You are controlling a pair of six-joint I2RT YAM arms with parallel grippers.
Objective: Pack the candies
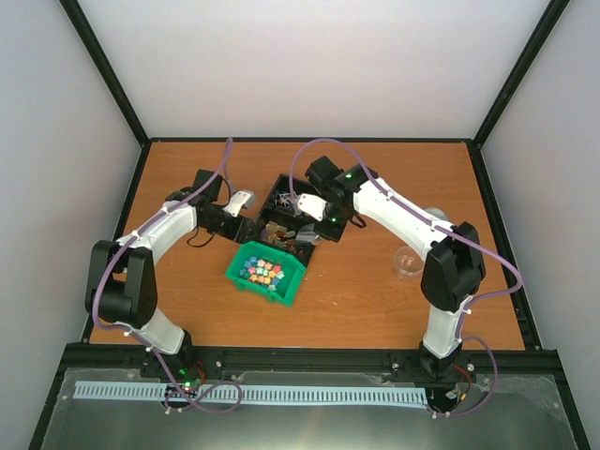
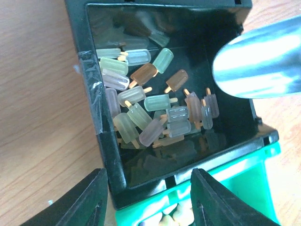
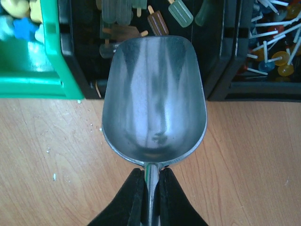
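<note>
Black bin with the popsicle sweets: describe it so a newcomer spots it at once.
On the brown wooden table, find the green plastic bin of bright sweets. The black plastic bin touching it is yours. Unlike the neighbouring black bin of stick lollipops, it holds pale translucent popsicle-shaped sweets.

Scoop (image 2: 256,61) covers upper right of black bin (image 2: 106,160); left side open above. Green bin (image 2: 244,188) seemingly abuts below.
</note>
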